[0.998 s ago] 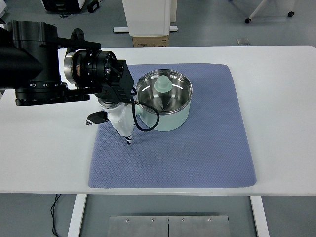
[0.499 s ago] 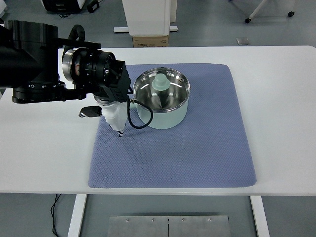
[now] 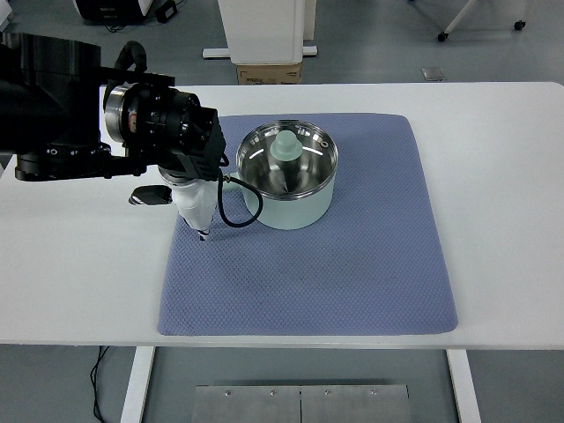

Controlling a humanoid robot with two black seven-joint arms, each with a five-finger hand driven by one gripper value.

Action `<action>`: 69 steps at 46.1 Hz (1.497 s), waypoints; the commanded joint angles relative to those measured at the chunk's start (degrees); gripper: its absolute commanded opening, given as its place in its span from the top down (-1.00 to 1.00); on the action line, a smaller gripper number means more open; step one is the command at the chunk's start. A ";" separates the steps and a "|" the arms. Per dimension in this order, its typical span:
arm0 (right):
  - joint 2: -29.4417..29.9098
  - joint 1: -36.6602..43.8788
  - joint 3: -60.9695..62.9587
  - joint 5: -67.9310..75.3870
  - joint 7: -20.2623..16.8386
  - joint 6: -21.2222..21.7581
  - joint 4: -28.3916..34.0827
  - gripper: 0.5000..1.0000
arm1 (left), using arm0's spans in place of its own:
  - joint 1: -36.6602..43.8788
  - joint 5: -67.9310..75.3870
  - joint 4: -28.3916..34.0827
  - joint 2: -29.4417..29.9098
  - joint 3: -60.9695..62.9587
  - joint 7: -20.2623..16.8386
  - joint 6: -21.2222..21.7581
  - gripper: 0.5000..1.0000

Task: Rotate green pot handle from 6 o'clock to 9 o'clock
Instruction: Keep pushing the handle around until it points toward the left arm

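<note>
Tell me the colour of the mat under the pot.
Blue-grey mat with a fine dotted weave, clearest in the top view.

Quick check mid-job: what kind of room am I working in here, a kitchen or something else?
Probably a lab or test workshop, not a kitchen. The green pot sits on a blue mat laid over a plain white table, with bare grey floor, a cardboard box and wheeled equipment behind.

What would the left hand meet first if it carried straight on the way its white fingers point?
The left hand points down and toward the camera, so probably the blue mat just beneath its fingertips; height is unclear.
</note>
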 commanded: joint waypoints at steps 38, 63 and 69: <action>0.00 0.00 0.00 0.00 -0.09 0.00 0.00 -1.00 | 0.15 5.07 1.96 -1.06 2.66 0.00 -0.08 -1.00; 0.00 0.00 0.00 0.00 0.00 0.00 0.00 -1.00 | 0.24 5.07 3.36 -2.91 2.75 0.00 -1.22 -1.00; 0.00 0.00 0.00 0.00 0.00 0.00 0.00 -1.00 | 0.24 5.07 3.36 -3.08 3.54 0.00 -1.31 -1.00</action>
